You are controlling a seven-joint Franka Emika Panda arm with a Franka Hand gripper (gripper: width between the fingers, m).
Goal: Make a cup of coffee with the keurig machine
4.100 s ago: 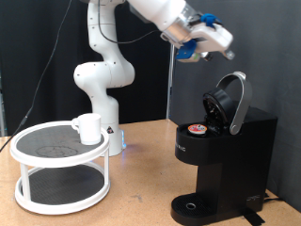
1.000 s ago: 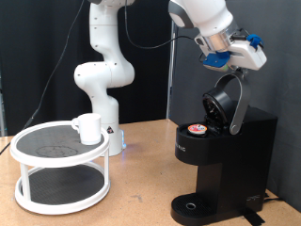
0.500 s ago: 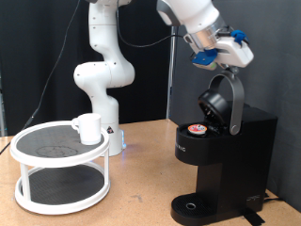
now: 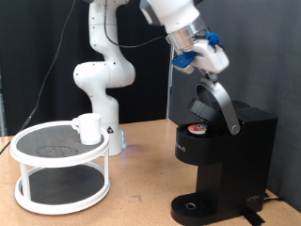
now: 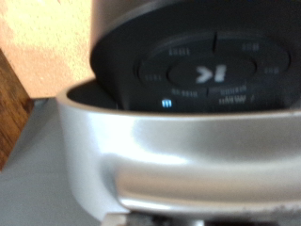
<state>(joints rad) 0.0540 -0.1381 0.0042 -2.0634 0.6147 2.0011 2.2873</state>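
Observation:
The black keurig machine (image 4: 224, 151) stands at the exterior view's right. Its silver-trimmed lid (image 4: 213, 102) is tilted about halfway down over the brew chamber. A small white pod with a reddish top (image 4: 196, 130) sits in the chamber. My gripper (image 4: 199, 73) is just above the lid's upper end and seems to rest on it. The wrist view shows the lid's black button panel (image 5: 202, 71) and silver rim (image 5: 169, 155) very close up. The white cup (image 4: 89, 128) stands on a round rack at the exterior view's left, far from the gripper.
The white two-tier round rack (image 4: 58, 162) holds the cup on its top shelf. The arm's white base (image 4: 99, 80) rises behind it. A round drip tray (image 4: 193, 207) sits at the machine's foot. A black curtain hangs behind the wooden table (image 4: 141, 193).
My gripper has moved down and toward the exterior view's left. The lid has swung from nearly upright to about halfway down over the pod.

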